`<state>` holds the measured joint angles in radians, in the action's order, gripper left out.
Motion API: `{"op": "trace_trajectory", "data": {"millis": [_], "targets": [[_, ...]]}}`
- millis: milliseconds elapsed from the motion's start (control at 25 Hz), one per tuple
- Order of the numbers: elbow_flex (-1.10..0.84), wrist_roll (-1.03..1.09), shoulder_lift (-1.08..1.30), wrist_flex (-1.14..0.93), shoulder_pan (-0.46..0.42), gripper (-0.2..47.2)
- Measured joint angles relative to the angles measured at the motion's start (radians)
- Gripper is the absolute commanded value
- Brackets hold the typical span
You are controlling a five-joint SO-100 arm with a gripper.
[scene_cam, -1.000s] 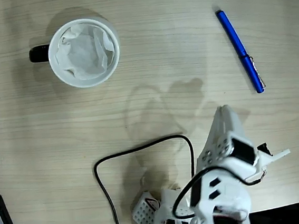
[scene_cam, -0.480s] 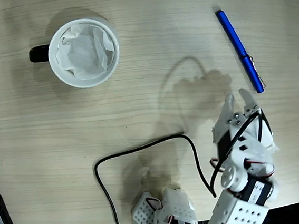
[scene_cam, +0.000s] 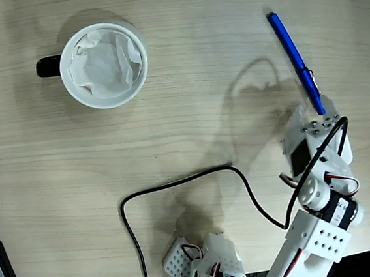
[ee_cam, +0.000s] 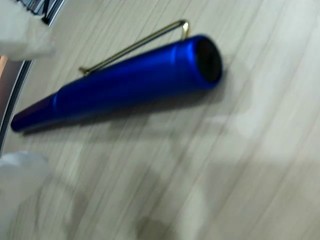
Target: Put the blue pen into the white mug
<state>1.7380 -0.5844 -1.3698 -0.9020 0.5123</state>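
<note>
In the fixed view the blue pen (scene_cam: pixel 297 61) is lying flat on the wooden table (scene_cam: pixel 191 138) at the upper right, running diagonally with its clip end lowest; the white mug (scene_cam: pixel 104 65), paper-lined with its black handle pointing left, is standing well apart at the upper left; the gripper (scene_cam: pixel 314 117) is hovering at the pen's lower, clip end, and from this angle I cannot tell how the jaws are standing; a black cable (scene_cam: pixel 197 196) is looping across the table beside the arm. In the wrist view the blue pen (ee_cam: pixel 130 82) is filling the frame, its gold clip (ee_cam: pixel 132 46) facing up; pale blurred fingertips (ee_cam: pixel 22 30) are showing at the left edge, apart, so the jaws are seeming spread with nothing gripped. The step in hand is looking like the approach; doing it well is meaning centring over the barrel, not the end, and aligning the fingers across it before closing.
</note>
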Motion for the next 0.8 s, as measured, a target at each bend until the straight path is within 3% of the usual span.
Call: {"op": "trace_trajectory", "data": {"millis": [800], "targets": [[-0.196,0.0,0.233,0.005,0.075,14.2]]}}
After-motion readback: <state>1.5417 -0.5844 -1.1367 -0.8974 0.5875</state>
